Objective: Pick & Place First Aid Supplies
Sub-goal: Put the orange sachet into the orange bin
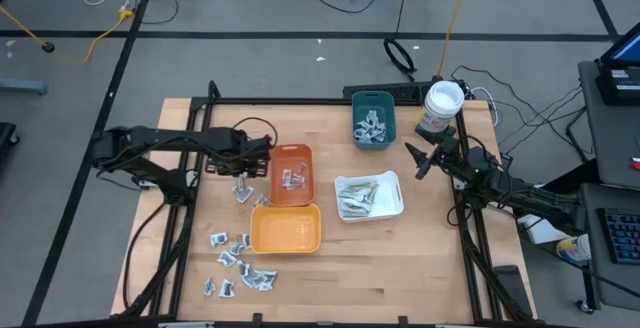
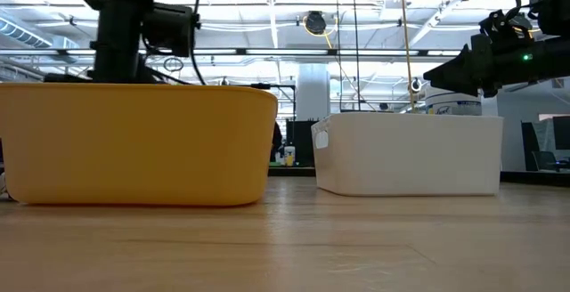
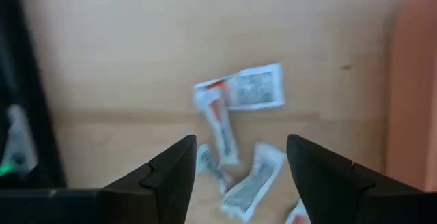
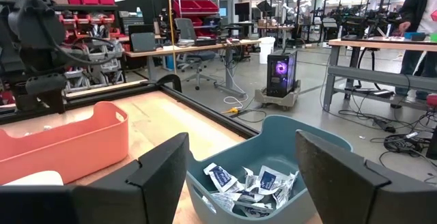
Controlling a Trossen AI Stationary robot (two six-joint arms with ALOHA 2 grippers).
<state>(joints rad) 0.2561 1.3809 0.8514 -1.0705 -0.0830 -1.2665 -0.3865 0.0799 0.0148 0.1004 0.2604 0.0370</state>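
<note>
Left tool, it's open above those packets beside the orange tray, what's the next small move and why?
Probably lower straight down. The left tool is open and empty, and a small cluster of packets lies on the table right under it, next to the orange tray. Lowering should bring one between the fingers before closing.

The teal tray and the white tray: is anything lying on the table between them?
No. From above, the stretch between the teal tray and the white tray is bare wood; the right pincer hovers off to one side of it.
</note>
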